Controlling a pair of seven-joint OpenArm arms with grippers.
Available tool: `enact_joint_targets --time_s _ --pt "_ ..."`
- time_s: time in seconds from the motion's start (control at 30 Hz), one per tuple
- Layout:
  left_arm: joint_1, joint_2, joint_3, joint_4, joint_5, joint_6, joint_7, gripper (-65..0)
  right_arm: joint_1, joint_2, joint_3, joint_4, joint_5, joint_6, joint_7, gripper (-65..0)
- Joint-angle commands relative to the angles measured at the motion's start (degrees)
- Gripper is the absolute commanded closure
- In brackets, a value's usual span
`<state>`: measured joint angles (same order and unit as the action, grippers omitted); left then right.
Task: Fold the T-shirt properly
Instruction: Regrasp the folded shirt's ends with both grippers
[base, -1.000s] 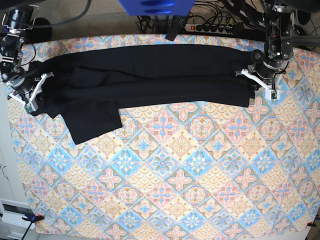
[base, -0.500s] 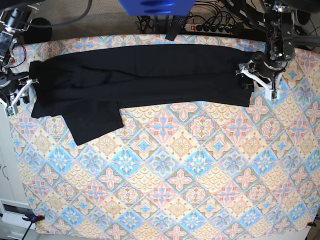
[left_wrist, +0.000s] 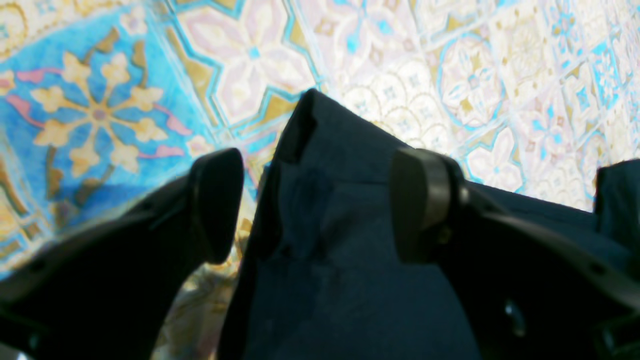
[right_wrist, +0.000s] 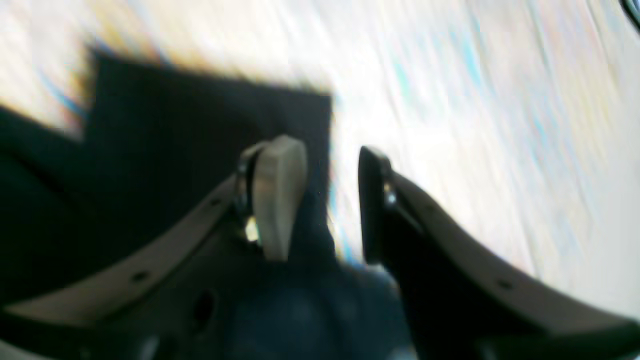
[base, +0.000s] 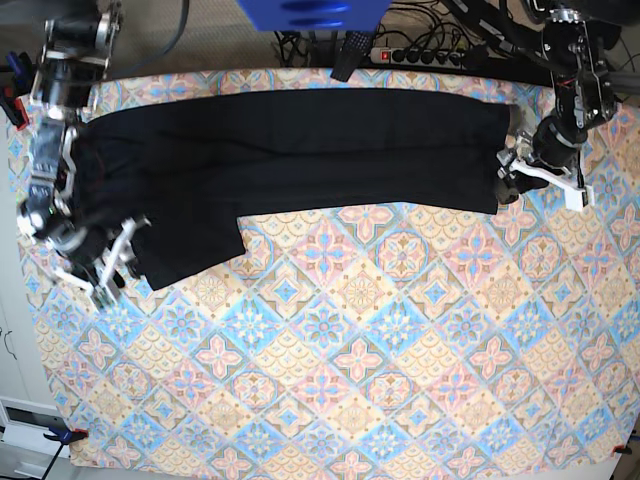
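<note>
The black T-shirt (base: 300, 150) lies as a long folded band across the far side of the table, one sleeve (base: 190, 245) hanging down at its left end. My left gripper (base: 512, 178) sits at the band's right end. In the left wrist view this gripper (left_wrist: 320, 205) is open, and a raised corner of the T-shirt (left_wrist: 330, 165) lies loose between its fingers (left_wrist: 215, 200). My right gripper (base: 115, 262) hovers at the sleeve's lower left edge. The blurred right wrist view shows that gripper (right_wrist: 325, 200) open over the T-shirt's edge (right_wrist: 200, 140).
A patterned tablecloth (base: 380, 340) covers the whole table. Behind the far edge lie a power strip (base: 420, 55) and cables. A blue object (base: 310, 12) hangs at the top centre. Clamps hold the cloth at the near corners.
My left gripper has opened and let go of the shirt's right end, drifting slightly right. My right arm has swung from the shirt's left end down to the sleeve, its jaws now parted.
</note>
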<state>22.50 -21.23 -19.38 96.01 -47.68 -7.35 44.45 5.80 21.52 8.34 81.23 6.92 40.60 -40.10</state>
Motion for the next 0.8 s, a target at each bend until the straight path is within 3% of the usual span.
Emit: enact_joint_targets --time_s 0.0,0.13,0.33,0.77 --pt "-0.2 -0.6 -0.2 1.2 -1.4 -0.3 -0.9 -44.9 2.0 1.7 -0.9 -2.7 -0.5 -0.6 -0.2 -21.5" --pt "0.0 -0.6 -0.4 1.2 -2.7 -0.3 -0.9 -44.9 9.1 1.7 -5.1 -15.5 -0.6 -0.6 0.5 -21.5" --pt "0.0 -0.6 -0.4 1.2 -2.7 -0.3 -0.9 -44.9 11.3 1.7 -6.3 -29.4 -0.6 -0.6 8.3 -21.5" --pt "0.0 -0.6 -0.1 1.2 -2.7 -0.4 -0.9 -44.8 17.0 1.6 -6.4 -42.2 -0.7 -1.2 15.1 -27.2"
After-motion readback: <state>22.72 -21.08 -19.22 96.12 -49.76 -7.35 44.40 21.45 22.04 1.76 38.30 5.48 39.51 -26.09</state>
